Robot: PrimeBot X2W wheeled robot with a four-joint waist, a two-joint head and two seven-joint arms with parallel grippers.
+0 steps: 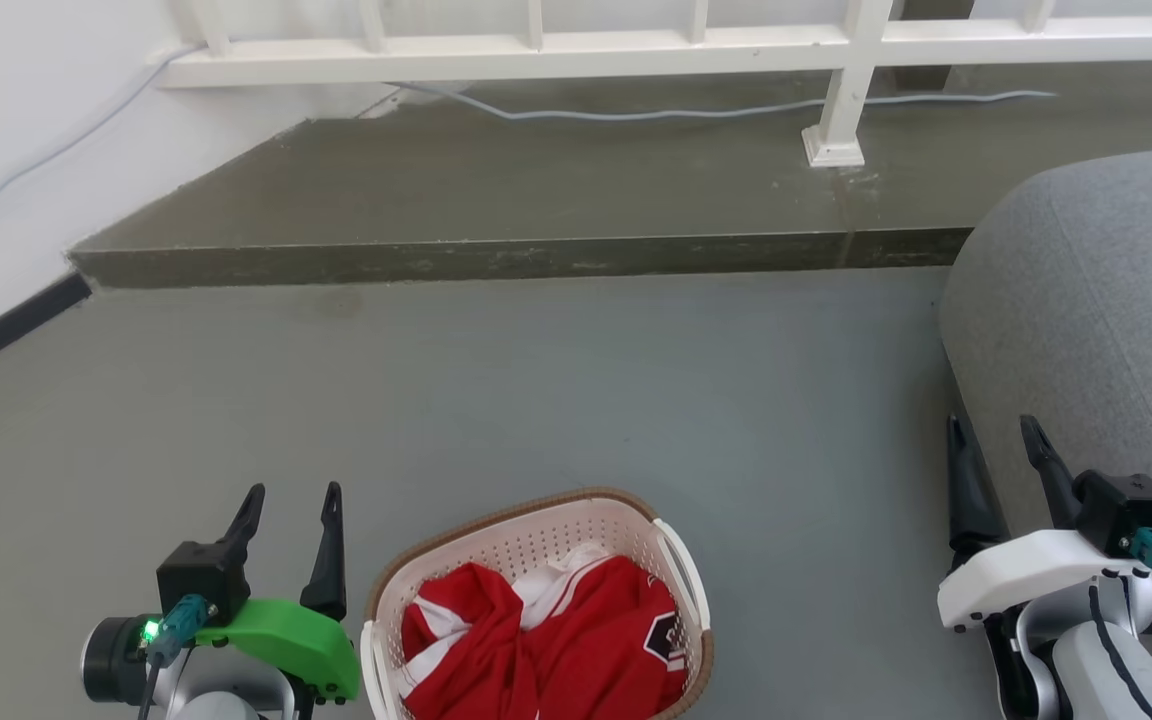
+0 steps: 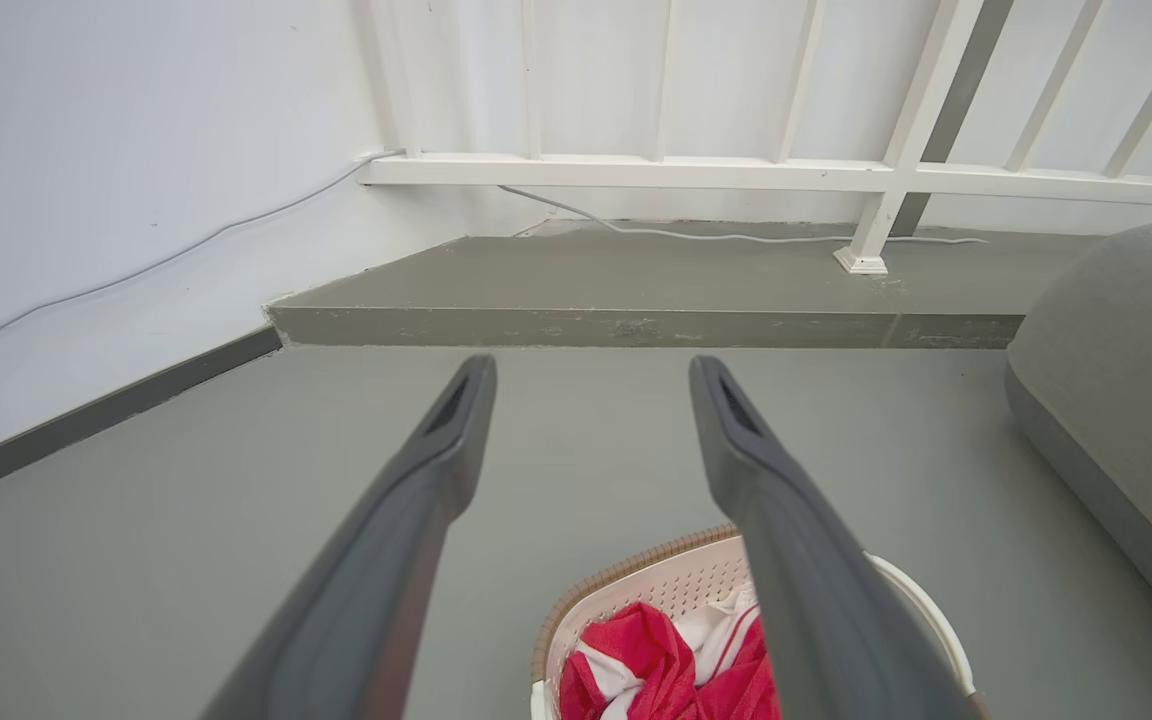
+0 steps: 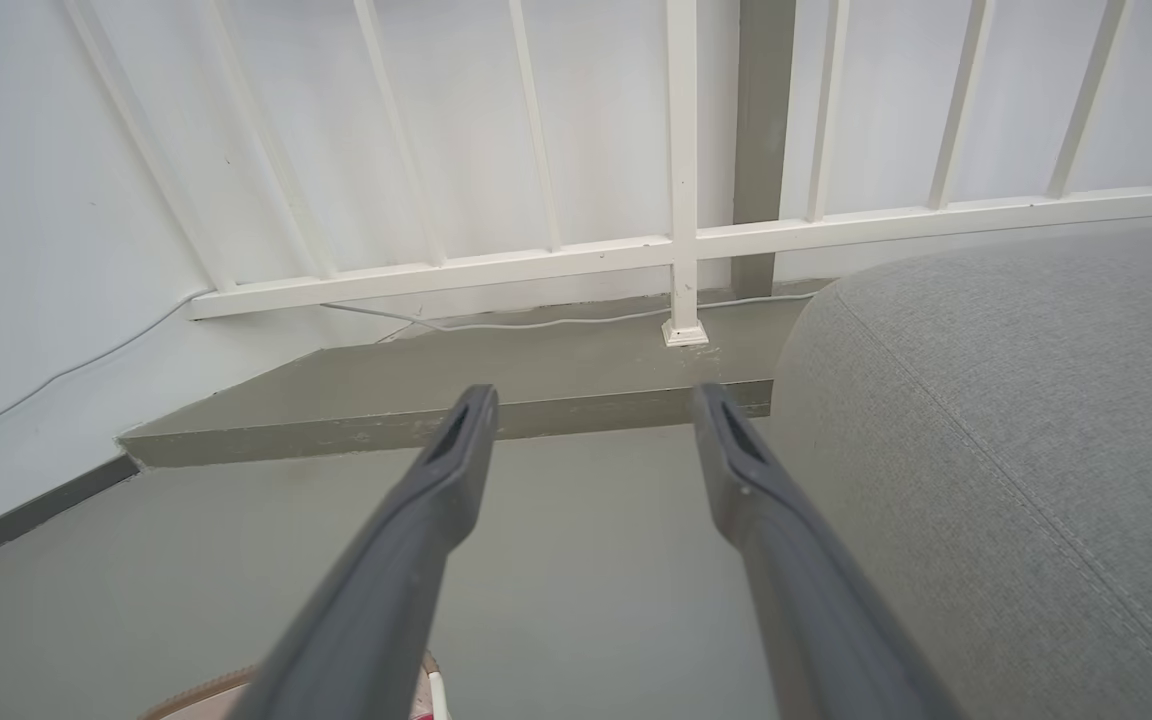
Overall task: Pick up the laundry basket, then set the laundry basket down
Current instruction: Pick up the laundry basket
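**A:** Where is the basket?

**B:** The oval cream-white perforated plastic laundry basket (image 1: 546, 540) with the brown woven-look rim stands on the grey floor (image 1: 636, 380) at the bottom centre of the head view. It has red-and-white clothing (image 1: 536, 650) inside, and the frame edge cuts off its near end.

**A:** And the grippers?

**B:** Both gape wide and hold nothing. The left gripper (image 1: 294, 495), with the green shell, is at lower left, just beside the basket's left white handle (image 1: 368, 660). The right gripper (image 1: 991, 425) is at lower right, well apart from the basket and close to the grey fabric sofa (image 1: 1086, 300).

**A:** So which arm is nearer?

**B:** The left. The handles seem to lie across the frame, with the right white handle (image 1: 688, 575) somewhat higher. I judge that each arm has to come inward to its own handle, and the right has much farther to go.
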